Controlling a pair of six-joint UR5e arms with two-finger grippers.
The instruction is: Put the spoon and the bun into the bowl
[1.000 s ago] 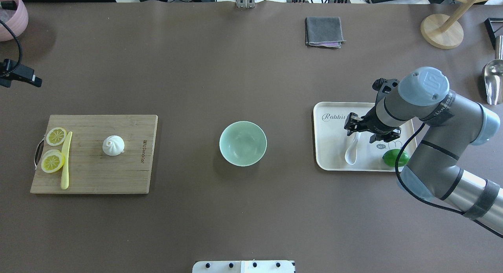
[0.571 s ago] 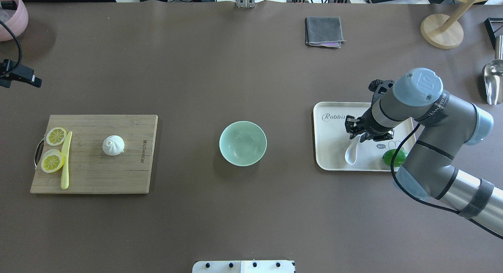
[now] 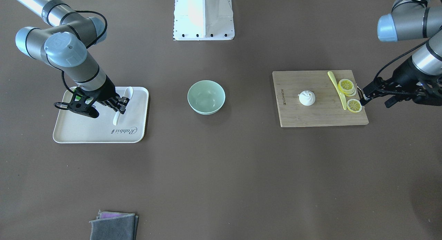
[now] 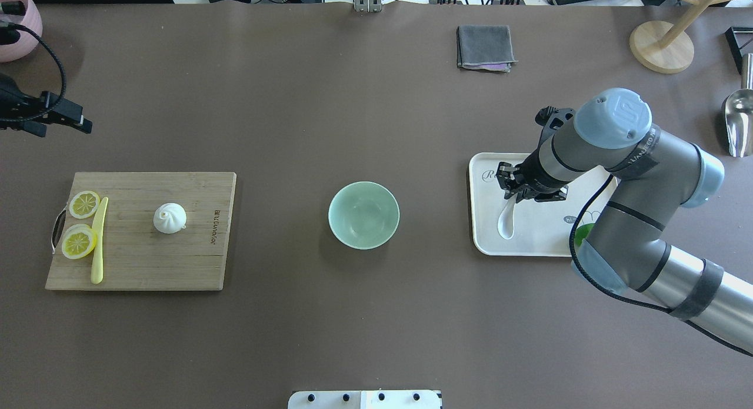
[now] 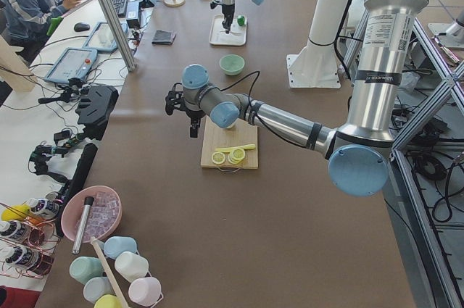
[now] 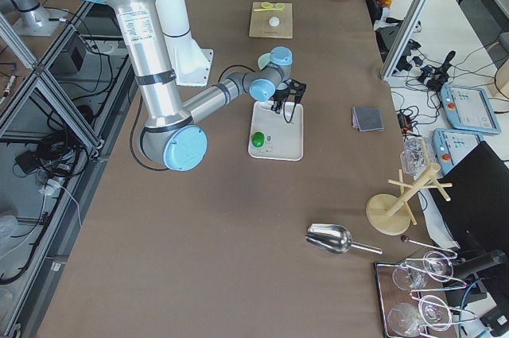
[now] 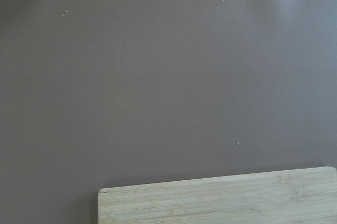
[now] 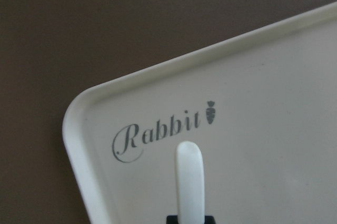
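The right gripper (image 4: 517,195) is pinched tight on the handle of the spoon (image 4: 506,223). It is at the middle right of the overhead view. In the right wrist view the tip of the handle sticks out past the jaws. The scoop hangs over the white tray (image 4: 486,244).

I think the job now is to carry the spoon to the bowl (image 4: 363,215) in the middle of the view. The spoon is shiny and may slip, so a firm grip seems wise. It looks best to lift it over the tray's edge, go left, get the scoop above the bowl, then go low before letting go.

The left gripper (image 3: 376,96) is at the right edge of the front view, next to the cutting board (image 4: 194,250). Its jaws are wide apart. The bun (image 4: 170,218) sits on the board, at the left of the overhead view.

I cannot tell if the scoop touches the tray. A green round thing (image 4: 579,235) is mostly hidden by the arm. The left wrist view shows only table and a board corner.
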